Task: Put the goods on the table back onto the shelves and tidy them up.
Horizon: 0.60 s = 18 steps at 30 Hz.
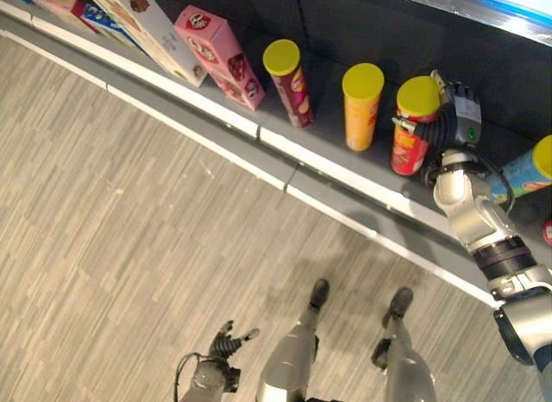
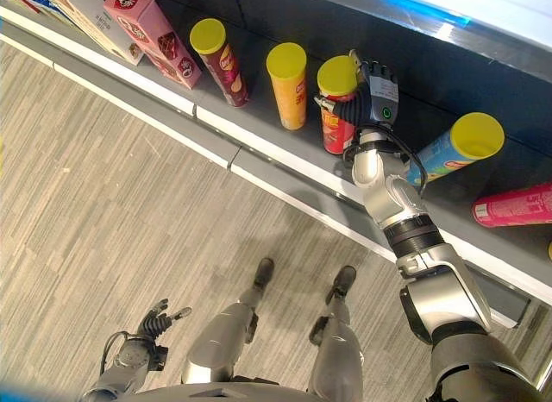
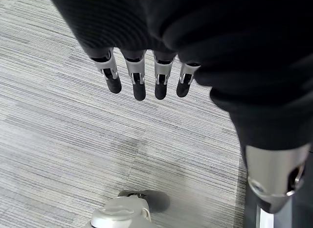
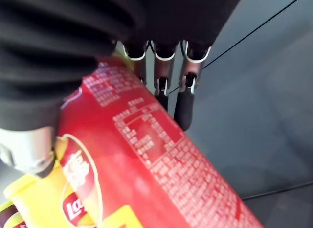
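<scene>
A red chip can (image 1: 407,152) with a yellow lid stands upright on the low dark shelf (image 1: 323,156), to the right of an orange can. My right hand (image 1: 457,117) reaches over the shelf and is shut on this can (image 4: 161,159). Its fingers (image 4: 183,98) wrap the far side while the thumb presses the near side. My left hand (image 1: 226,342) hangs low over the floor, open with straight fingers (image 3: 139,81), and holds nothing.
Along the shelf stand an orange can (image 1: 360,109), a maroon can (image 1: 291,83), a pink box (image 1: 220,55) and a white box (image 1: 151,27). A blue can (image 1: 526,171) stands at the right, and a pink can (image 2: 513,205) stands upright. Grey striped floor lies below.
</scene>
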Available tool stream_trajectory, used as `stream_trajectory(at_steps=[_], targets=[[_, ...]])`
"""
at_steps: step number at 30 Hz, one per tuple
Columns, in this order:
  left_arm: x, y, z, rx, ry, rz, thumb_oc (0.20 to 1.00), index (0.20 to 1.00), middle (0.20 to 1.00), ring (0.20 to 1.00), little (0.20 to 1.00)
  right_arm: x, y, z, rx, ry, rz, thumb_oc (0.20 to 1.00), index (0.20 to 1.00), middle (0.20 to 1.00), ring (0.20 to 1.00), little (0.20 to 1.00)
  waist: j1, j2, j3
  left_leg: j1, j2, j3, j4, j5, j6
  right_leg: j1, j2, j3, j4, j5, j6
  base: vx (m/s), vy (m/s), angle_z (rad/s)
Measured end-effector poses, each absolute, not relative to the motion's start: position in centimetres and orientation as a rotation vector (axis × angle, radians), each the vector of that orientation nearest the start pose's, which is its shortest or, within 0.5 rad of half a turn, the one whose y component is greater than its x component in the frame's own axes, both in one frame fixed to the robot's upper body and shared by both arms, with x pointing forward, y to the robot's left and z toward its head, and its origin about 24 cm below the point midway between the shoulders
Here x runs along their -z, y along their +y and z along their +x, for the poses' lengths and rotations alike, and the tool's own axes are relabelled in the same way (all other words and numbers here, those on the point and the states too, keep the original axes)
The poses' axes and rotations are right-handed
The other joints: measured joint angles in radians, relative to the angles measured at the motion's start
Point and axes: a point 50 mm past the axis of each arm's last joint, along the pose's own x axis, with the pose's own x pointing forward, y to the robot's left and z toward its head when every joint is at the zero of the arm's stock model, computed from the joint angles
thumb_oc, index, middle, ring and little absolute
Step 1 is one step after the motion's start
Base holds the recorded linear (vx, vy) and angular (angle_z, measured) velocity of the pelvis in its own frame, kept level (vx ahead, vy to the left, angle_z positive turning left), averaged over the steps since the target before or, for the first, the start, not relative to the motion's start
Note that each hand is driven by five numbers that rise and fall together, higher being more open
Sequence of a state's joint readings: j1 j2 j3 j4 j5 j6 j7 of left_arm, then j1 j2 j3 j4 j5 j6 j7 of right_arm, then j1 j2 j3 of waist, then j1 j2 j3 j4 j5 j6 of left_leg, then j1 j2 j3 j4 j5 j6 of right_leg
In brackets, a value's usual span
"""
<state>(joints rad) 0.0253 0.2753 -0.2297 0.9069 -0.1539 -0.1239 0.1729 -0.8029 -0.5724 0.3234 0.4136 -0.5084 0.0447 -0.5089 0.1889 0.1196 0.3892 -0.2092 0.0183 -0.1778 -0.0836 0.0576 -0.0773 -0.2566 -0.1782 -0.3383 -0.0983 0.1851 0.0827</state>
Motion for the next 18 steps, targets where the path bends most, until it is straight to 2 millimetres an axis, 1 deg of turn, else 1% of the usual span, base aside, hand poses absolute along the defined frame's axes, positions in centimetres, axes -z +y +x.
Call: stream_trajectory(at_steps=[12, 15, 18], targets=[[12.75, 22.45, 15.08, -0.139, 0.817, 0.284, 1.0, 1.0, 1.0, 1.0, 1.0, -21.22, -19.2, 36.8, 0.408, -0.589, -1.096, 0.2, 0.2, 0.2, 0.2, 0.2, -0.017, 0.001, 0.0, -0.004, 0.0, 0.002, 0.0, 0.0, 0.0, -0.005, 0.0, 0.002, 0.0, 0.0, 0.0, 0.0, 0.0, 0.0], [12.76, 22.46, 15.06, -0.139, 0.818, 0.284, 1.0, 1.0, 1.0, 1.0, 1.0, -21.15, -19.26, 36.83, 0.408, -0.585, -1.098, 0.2, 0.2, 0.2, 0.2, 0.2, -0.021, 0.005, -0.003, -0.007, 0.0, 0.002, 0.0, 0.0, 0.0, -0.009, 0.0, 0.002, 0.0, 0.001, 0.0, 0.0, 0.0, 0.0], [12.77, 22.47, 15.05, -0.14, 0.819, 0.284, 1.0, 1.0, 1.0, 1.0, 1.0, -21.07, -19.16, 36.84, 0.403, -0.585, -1.1, 0.2, 0.2, 0.2, 0.2, 0.2, -0.021, 0.018, -0.011, -0.015, 0.0, 0.003, 0.0, 0.001, 0.001, -0.015, 0.0, 0.003, 0.0, 0.002, -0.001, 0.0, 0.0, 0.0]])
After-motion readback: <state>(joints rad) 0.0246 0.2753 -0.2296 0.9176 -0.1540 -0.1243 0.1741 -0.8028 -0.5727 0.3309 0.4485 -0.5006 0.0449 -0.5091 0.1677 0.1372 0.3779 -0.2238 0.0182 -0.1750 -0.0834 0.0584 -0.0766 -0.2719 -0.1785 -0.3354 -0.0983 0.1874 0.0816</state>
